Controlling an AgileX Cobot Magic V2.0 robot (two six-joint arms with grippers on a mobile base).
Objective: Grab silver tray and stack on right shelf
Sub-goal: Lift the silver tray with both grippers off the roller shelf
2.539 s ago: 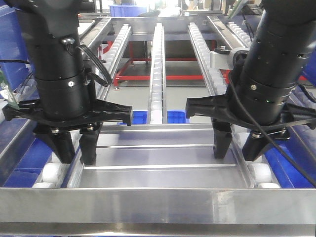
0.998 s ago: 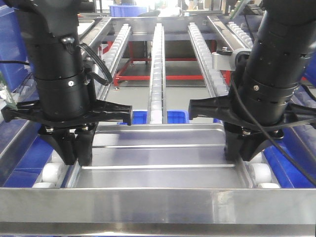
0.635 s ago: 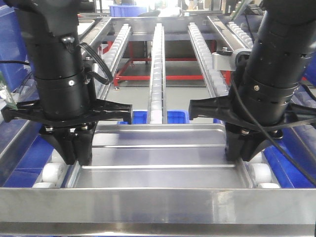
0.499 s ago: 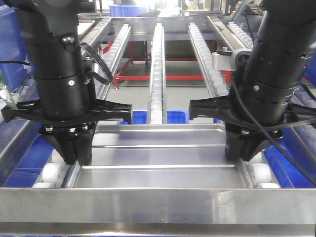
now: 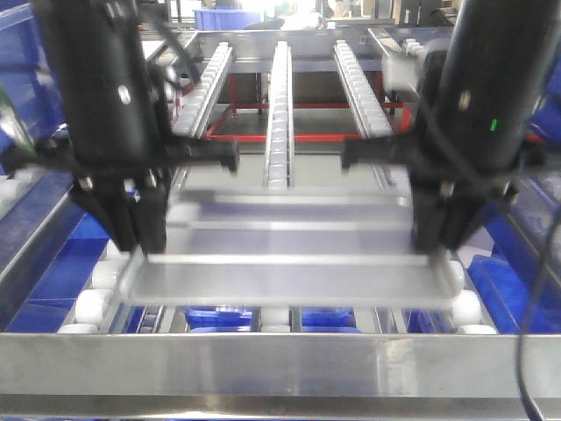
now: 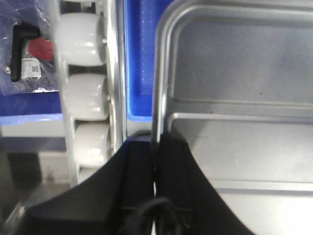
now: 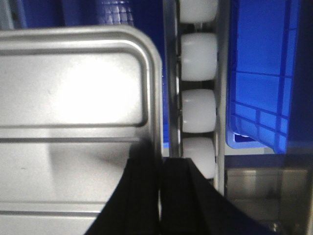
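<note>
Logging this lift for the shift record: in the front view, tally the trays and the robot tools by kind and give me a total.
Silver tray: 1
Tools: 2, the left tool and the right tool, each shut on one end of the tray's rim
Total: 3

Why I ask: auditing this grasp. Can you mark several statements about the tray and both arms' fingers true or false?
1. The left fingers pinch the tray's rim. True.
2. The right fingers are open, clear of the tray. False: they are shut on its rim.
3. The tray's floor is plain. False: ridges cross it.
4. A blue bin lies below the rollers. True.
</note>
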